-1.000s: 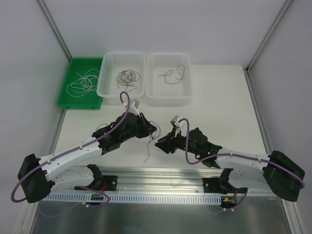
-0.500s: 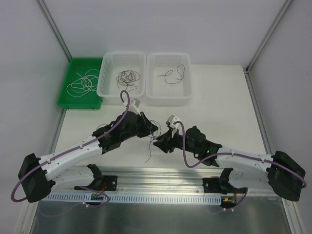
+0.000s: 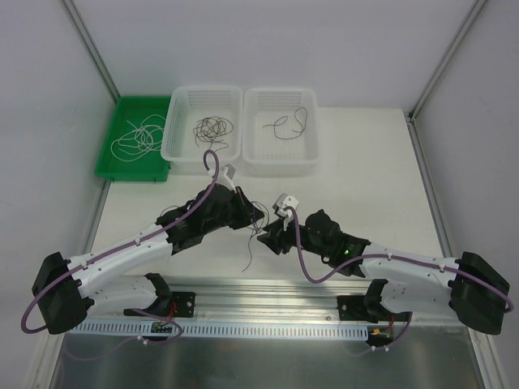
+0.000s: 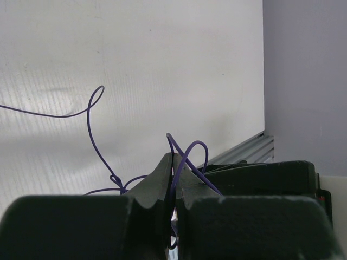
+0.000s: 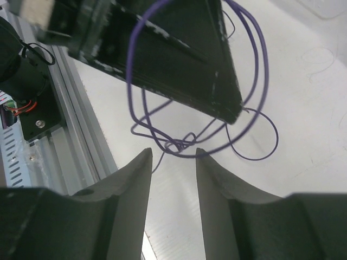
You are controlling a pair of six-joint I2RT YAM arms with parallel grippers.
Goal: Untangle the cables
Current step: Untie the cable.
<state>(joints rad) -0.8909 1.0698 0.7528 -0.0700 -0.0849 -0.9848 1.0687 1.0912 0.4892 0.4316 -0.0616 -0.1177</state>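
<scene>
Your left end effector (image 4: 173, 158) is clamped shut on the thin purple cable (image 4: 115, 179), whose loops hang over the bench (image 3: 365, 162) between the two arms. Your right end effector (image 5: 171, 160) has its jaws apart, with the knot (image 5: 182, 143) just beyond the gap. Other cables (image 3: 212, 128) lie in the baskets (image 3: 182, 154) and the green tray (image 3: 130, 173).

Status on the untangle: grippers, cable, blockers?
Status: left gripper shut on purple cable; right gripper open, just short of its knot; nothing in the way.

White table (image 3: 365, 162) with baskets (image 3: 280, 168), green tray (image 3: 130, 174)
</scene>
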